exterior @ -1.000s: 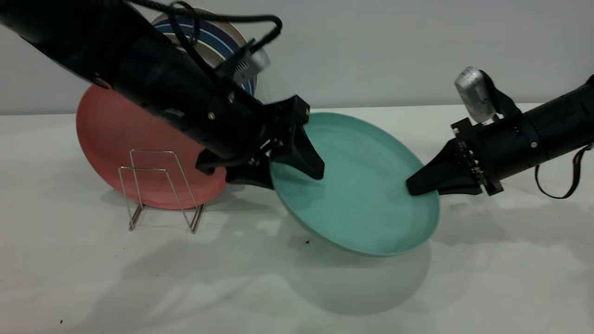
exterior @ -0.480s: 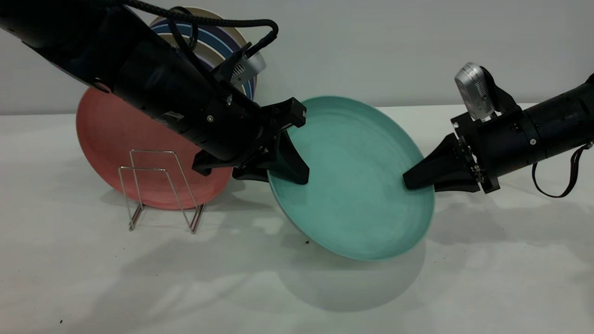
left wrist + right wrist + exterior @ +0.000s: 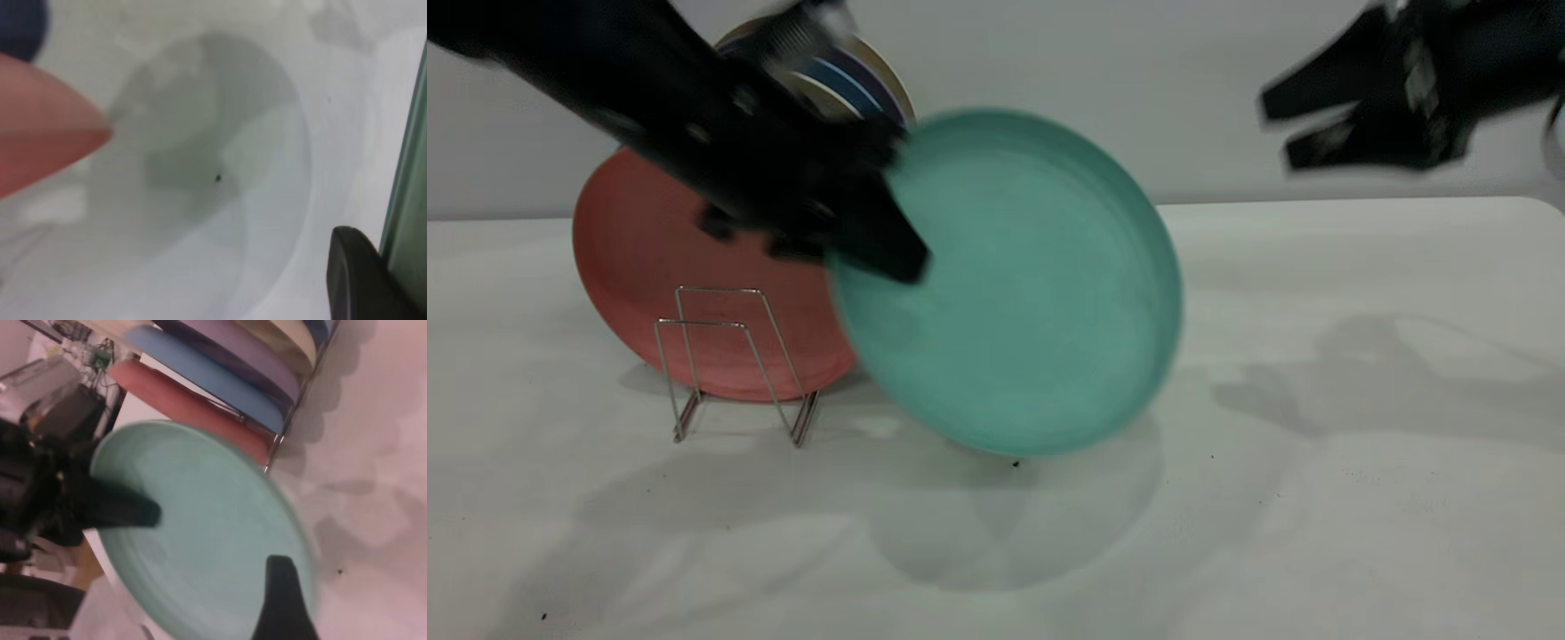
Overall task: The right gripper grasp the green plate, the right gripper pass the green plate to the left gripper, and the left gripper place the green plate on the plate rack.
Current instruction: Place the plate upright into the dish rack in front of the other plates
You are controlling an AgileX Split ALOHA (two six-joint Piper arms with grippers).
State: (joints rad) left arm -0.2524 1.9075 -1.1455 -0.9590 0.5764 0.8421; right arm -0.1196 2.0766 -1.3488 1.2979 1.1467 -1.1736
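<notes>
The left gripper (image 3: 885, 253) is shut on the left rim of the green plate (image 3: 1014, 284) and holds it tilted, nearly upright, above the table, just right of the plate rack (image 3: 734, 360). The plate's edge (image 3: 405, 200) shows beside one left finger (image 3: 353, 280) in the left wrist view. The right gripper (image 3: 1276, 133) is open and empty, raised at the upper right, well clear of the plate. In the right wrist view, one right finger (image 3: 283, 600) shows in front of the green plate (image 3: 200, 540), with the left gripper (image 3: 113, 510) on its far rim.
A salmon-pink plate (image 3: 649, 258) stands in the rack behind the front wire loops. A blue plate (image 3: 200, 377) and purple and cream plates stand farther back. White table (image 3: 1316, 498) lies open to the right and front.
The right gripper has let go of the green plate and moved up and to the right. The left gripper has lifted the plate, swung it left toward the rack and tilted it more upright.
</notes>
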